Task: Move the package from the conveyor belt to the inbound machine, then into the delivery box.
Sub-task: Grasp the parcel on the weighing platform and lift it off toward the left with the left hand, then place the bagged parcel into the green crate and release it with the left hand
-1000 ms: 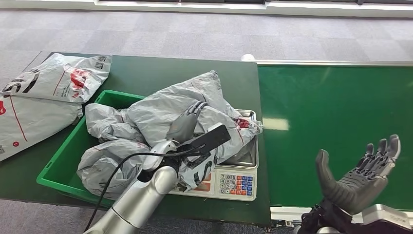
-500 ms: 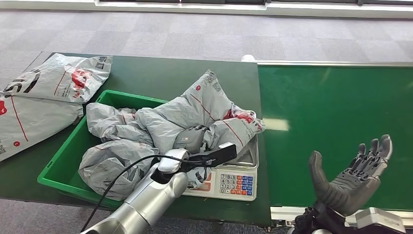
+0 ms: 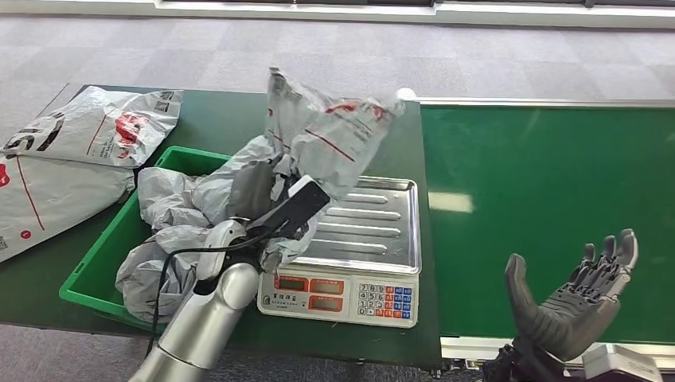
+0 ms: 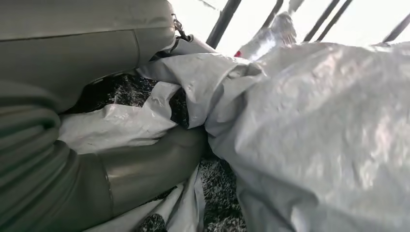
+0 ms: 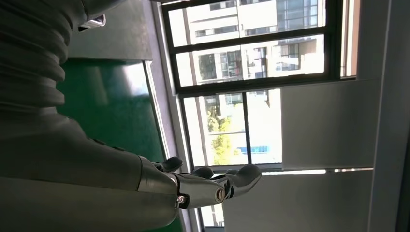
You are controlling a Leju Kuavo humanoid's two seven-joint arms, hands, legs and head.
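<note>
Plainly soft and light, the package (image 3: 330, 135) crumples in the left hand (image 3: 259, 191) clutching its lower bunched end, while the right hand (image 3: 577, 298) hangs open, empty.

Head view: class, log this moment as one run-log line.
left robot hand: holds package lifted above scale | right robot hand: open over conveyor belt

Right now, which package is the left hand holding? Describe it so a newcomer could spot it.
Start at the steel weighing scale beside the conveyor belt. Above its tray, the left hand holds up a grey plastic mailer bag with red markings. It alone hangs in the air; the others lie in the green bin or on the table beside it.
</note>
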